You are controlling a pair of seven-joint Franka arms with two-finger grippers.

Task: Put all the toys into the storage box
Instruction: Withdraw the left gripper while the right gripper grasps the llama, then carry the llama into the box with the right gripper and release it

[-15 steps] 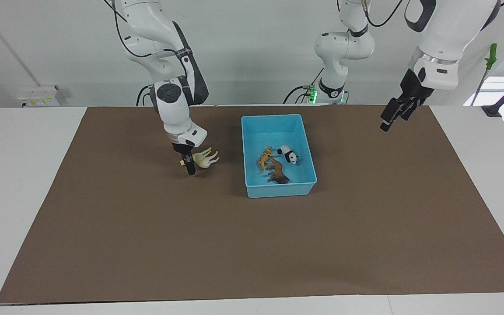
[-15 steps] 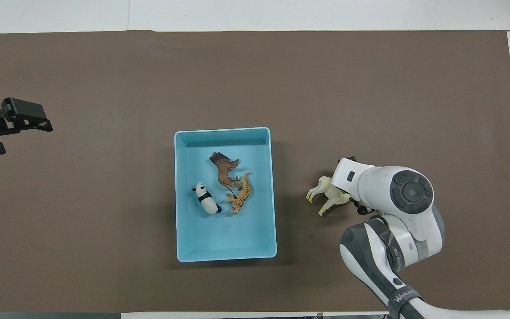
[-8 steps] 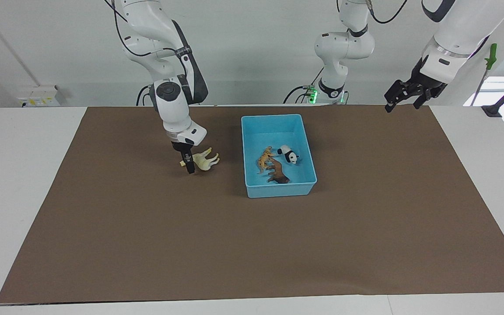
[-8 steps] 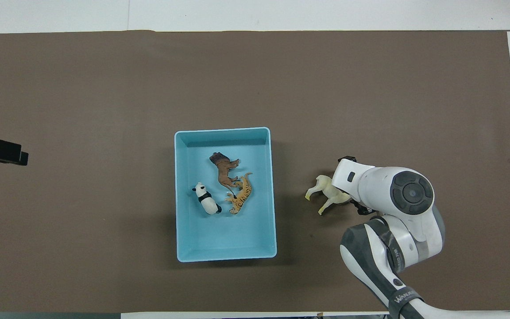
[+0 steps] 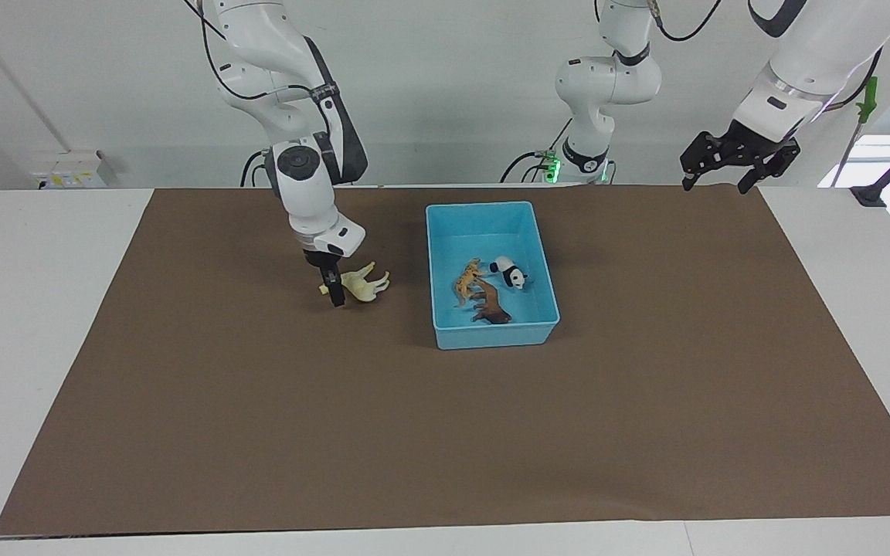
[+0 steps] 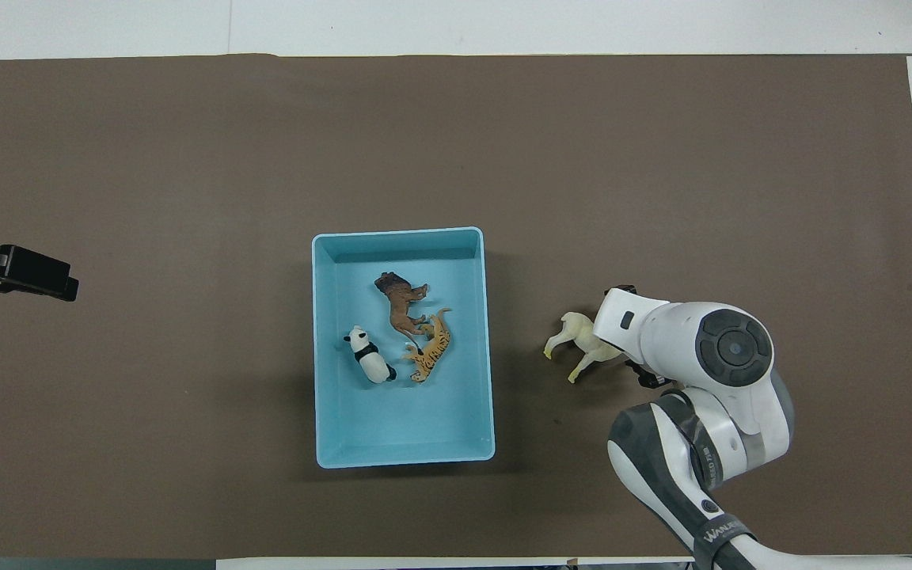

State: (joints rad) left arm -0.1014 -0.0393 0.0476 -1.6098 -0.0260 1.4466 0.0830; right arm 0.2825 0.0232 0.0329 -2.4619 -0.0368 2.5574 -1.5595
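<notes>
Right pincer (image 5: pixel 332 292) closing on cream horse (image 5: pixel 365 283) just above the counter, step: grasping; next, carry it over storage box (image 5: pixel 445 232); left pincer (image 5: pixel 723 166) apart, waiting.

Box (image 5: pixel 522 330) (image 6: pixel 326 356): light-blue rectangular tray, low walls, open top, flat on the counter's brown mat, mid-counter. Inside, three figurines lie close together: panda (image 5: pixel 511 273) (image 6: pixel 369 355), black and white, toward the left arm's end; tiger (image 5: pixel 467 279) (image 6: pixel 431 349), orange and striped, on its side; brown maned animal (image 5: pixel 490 303) (image 6: pixel 400 304), on its side, touching the tiger, farthest from the robots. Cream horse (image 5: pixel 366 283) (image 6: pixel 580 343): outside the box, toward the right arm's end, tilted, the right gripper (image 5: pixel 331 287) closing on one end.
</notes>
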